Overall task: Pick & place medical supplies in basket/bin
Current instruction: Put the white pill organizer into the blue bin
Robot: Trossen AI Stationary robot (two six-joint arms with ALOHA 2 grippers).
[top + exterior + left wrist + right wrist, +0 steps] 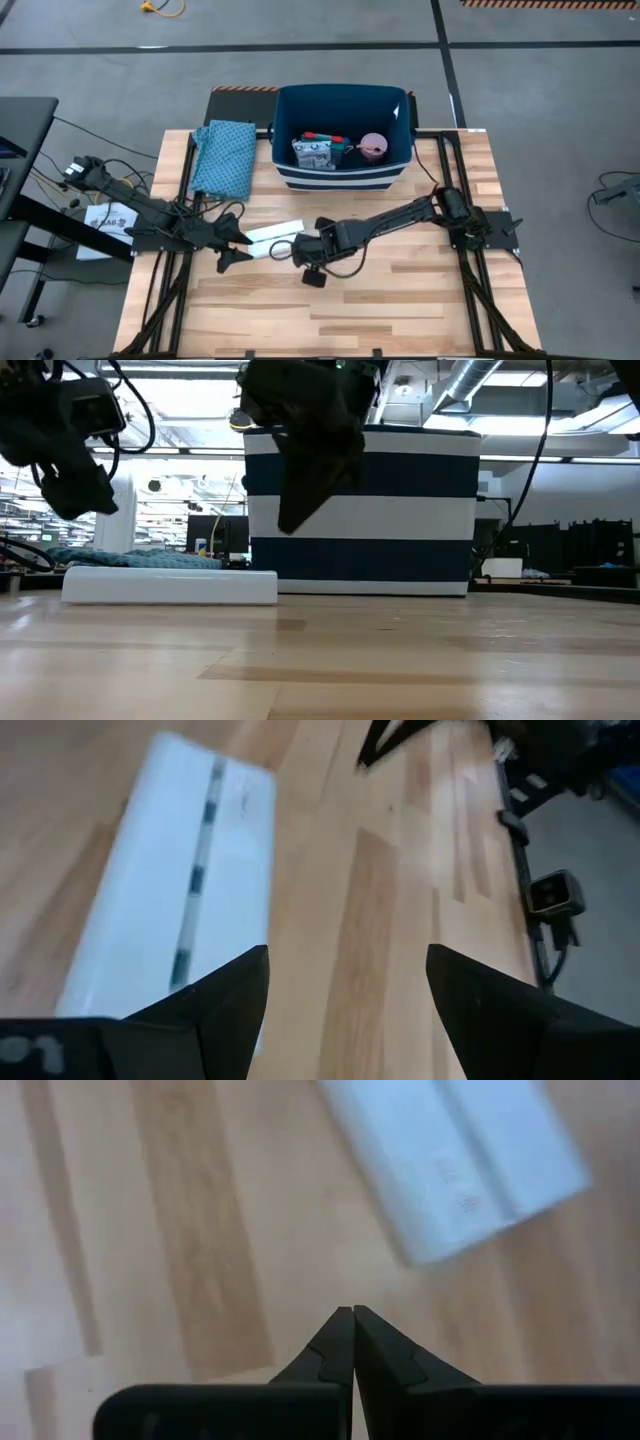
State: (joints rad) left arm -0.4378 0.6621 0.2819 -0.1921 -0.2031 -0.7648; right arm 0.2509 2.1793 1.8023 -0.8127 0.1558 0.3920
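Pale wooden planks make up the tabletop point(400, 300), and on it, toward the left of centre, lies a long flat white packet point(272, 233) with a light-blue seam, the one supply outside the bin. The left gripper point(236, 248) hovers just beside the packet's near-left end with its two dark fingers point(215, 1000) spread wide and nothing between them; in the left wrist view the packet point(170, 910) sits just ahead of one finger, while the other finger is over bare wood. The right gripper point(312, 254) reaches in from the right side of the table and hangs near the packet's other end, its fingertips point(343, 1345) pressed together and gripping nothing; the right wrist view shows the packet point(455, 1165) a little way ahead of the closed tips, not touching them. At the far edge of the table stands the large rectangular dark navy fabric bin point(285, 125) with white stripes near its base, and inside it lie a teal-and-red box point(318, 150) and a pink round roll point(373, 147). A teal patterned folded cloth point(224, 157) rests on the table just left of the bin. In the low view the packet point(170, 586) lies flat in front of the striped bin point(400, 510).
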